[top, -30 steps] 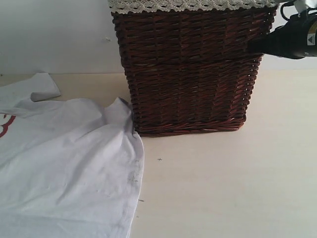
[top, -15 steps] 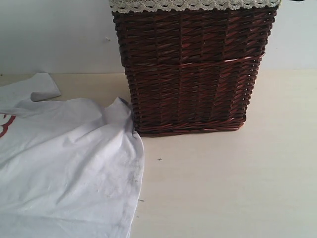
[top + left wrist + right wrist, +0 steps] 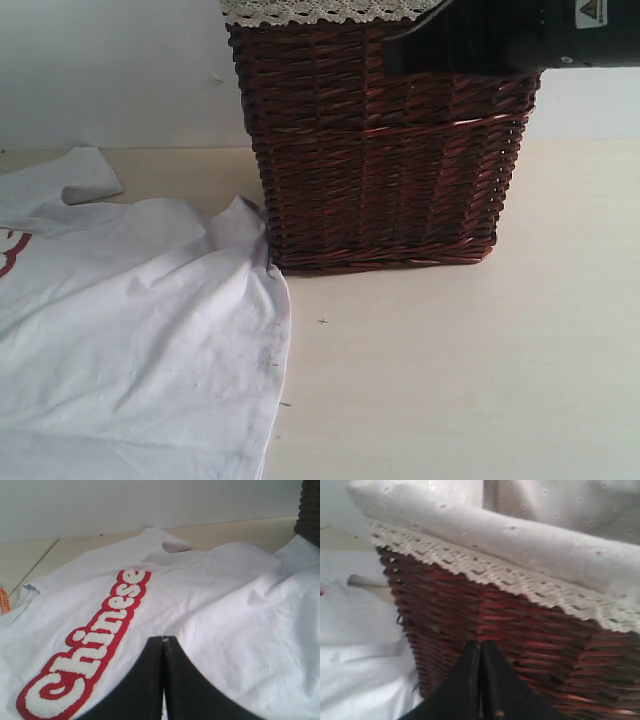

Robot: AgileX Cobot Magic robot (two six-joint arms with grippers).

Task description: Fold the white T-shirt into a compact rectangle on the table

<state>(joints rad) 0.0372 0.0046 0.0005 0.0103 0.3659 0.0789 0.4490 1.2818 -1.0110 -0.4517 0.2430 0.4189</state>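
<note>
1. Table (image 3: pixel 450 380): pale cream top is filling the lower half of the ext. view, showing bare at lower right.
2. Shirt (image 3: pixel 130 340): white, is lying spread out & wrinkled at lower left of the ext. view, running off the left + bottom edges. No fold made yet. A bump of its edge is bunching against the basket's lower left corner.
3. Basket (image 3: pixel 380 180): brown wicker, is standing upright at top centre, w/ a lace lining (image 3: pixel 300 10) hanging over its rim.
4. Right arm (image 3: pixel 520 35): dark housing is crossing the upper right, in front of the basket's top.
5. Right gripper (image 3: pixel 480 647): fingers are pressing together, pinching nothing. It's pointing at the wicker wall just under the lace; touching or not, can't tell.
6. Left gripper (image 3: pixel 163 641): fingers are pressing together, empty, hovering over the shirt's chest beside the red-edged letters (image 3: pixel 95 645). Contact w/ cloth: can't tell.
7. Handling, my guess: shirt is light, soft, limp, not fragile. It'll probably be sagging & creasing when lifted and dragging a bit on the matte top. Both grippers need opening first.
8. Best holds, prob.: sleeve (image 3: pixel 90 175) at upper left, shoulder near the collar (image 3: pixel 20 611) by the orange neck tag (image 3: pixel 4 600), or a hem corner. Pinch an edge, not the flat middle.
</note>
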